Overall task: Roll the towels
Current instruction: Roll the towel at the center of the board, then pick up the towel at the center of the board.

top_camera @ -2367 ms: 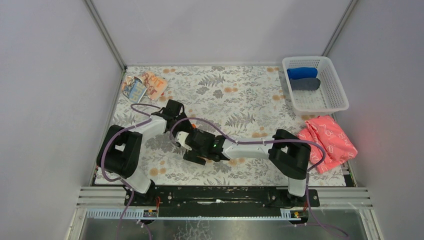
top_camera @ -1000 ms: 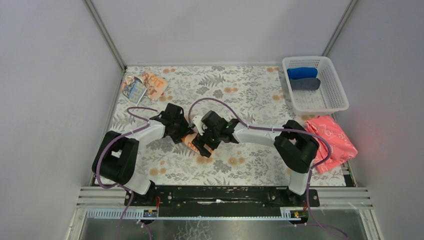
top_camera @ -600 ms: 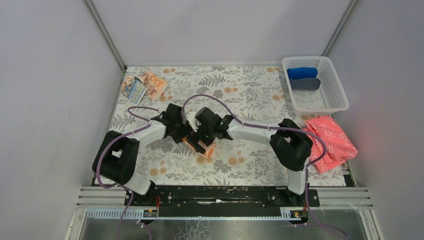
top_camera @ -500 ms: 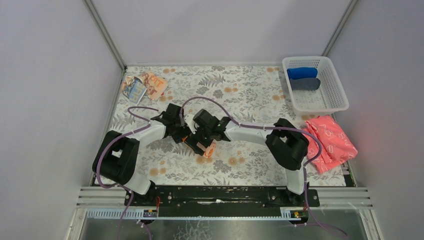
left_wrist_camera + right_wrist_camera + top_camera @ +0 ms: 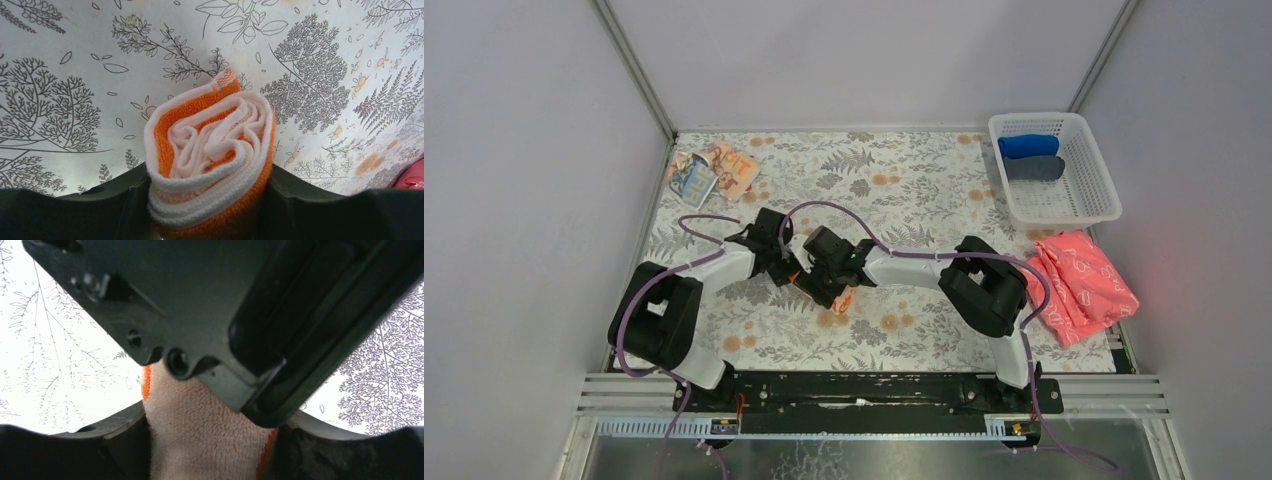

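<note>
The orange-bordered towel [image 5: 210, 140] is rolled into a tight spiral, and its end faces the left wrist camera. My left gripper [image 5: 210, 187] is shut on this roll, one finger pressed to each side. From the other side, my right gripper [image 5: 210, 440] is shut on the same towel [image 5: 200, 430], whose cream pile fills the gap between its fingers. The left gripper's black body [image 5: 225, 305] blocks most of the right wrist view. From above, the two grippers [image 5: 782, 262] [image 5: 819, 280] meet at mid-table, and only a corner of the roll [image 5: 841, 299] shows. The pale peach lettered towel [image 5: 714, 172] lies crumpled at the far left.
A white basket [image 5: 1096, 170] at the far right holds a blue roll [image 5: 1028, 146] and a dark grey roll [image 5: 1034, 168]. A pink patterned cloth [image 5: 1079, 285] lies in front of it by the right edge. The table has a floral cover and grey walls on three sides.
My right gripper has come down onto the roll beside the left gripper, and its jaws have drawn in around the towel. The left gripper has kept its hold, hardly moving.
</note>
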`<state>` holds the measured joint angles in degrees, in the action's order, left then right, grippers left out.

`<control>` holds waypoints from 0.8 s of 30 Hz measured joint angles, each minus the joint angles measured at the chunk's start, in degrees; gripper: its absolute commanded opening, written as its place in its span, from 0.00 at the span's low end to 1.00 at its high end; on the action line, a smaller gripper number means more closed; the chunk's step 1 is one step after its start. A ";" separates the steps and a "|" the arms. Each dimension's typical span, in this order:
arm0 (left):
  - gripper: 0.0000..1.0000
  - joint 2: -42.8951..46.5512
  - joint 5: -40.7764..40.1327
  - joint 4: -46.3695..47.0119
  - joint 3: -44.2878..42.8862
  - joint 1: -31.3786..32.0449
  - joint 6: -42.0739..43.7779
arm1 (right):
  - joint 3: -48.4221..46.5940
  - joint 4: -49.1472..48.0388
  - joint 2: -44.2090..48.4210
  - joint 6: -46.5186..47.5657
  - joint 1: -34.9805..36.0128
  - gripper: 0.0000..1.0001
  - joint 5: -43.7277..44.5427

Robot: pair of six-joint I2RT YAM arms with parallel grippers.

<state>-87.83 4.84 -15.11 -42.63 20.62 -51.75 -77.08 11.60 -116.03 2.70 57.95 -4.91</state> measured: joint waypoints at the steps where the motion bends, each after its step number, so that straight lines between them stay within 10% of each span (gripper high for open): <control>1: 0.47 0.02 0.04 0.09 0.02 0.00 -0.04 | -0.02 0.02 -0.02 0.04 0.00 0.51 0.31; 10: 0.67 0.02 0.87 1.25 -0.02 0.26 0.04 | 0.76 0.33 0.98 -0.24 -0.09 0.03 1.53; 24: 0.92 4.26 0.22 -9.01 -12.20 -7.52 5.22 | 7.21 8.28 11.69 -1.22 -4.37 0.00 1.81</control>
<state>-83.57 5.06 -24.12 -54.83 13.10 -46.52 -69.87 19.88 -104.33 1.48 53.58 -3.09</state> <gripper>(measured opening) 0.903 0.439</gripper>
